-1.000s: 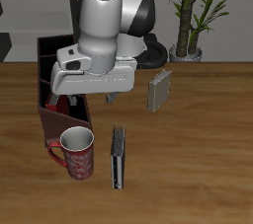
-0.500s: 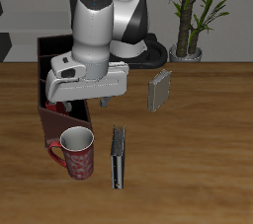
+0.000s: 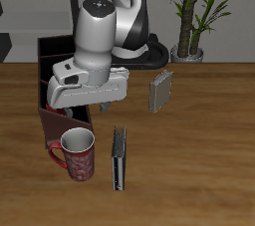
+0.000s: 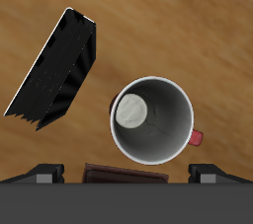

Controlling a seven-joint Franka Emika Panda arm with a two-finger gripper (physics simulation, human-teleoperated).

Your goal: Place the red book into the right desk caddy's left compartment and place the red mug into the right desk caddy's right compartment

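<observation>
right desk caddy (image 3: 52, 81): partly hidden behind the arm
gripper (image 4: 126, 173): both fingers visible, wide open
red mug (image 4: 151, 119): floral pattern not visible from above

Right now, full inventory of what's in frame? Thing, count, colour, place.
red mug: 1, red with pale pattern, pale inside, upright on the table near its front edge, just outside the caddy's near end; handle seen in wrist view.
right desk caddy: 1, dark maroon-brown, long open box running front to back, partly hidden by the arm; something red shows inside, too hidden to identify.
black book with pale edge: 1, on the table beside the mug; also in wrist view.
grey book: 1, grey, standing farther back.
potted plant: 1, green, at the back.
table: 1, brown wood.
gripper: 1, white-grey arm, above the mug and caddy; jaws open.
</observation>
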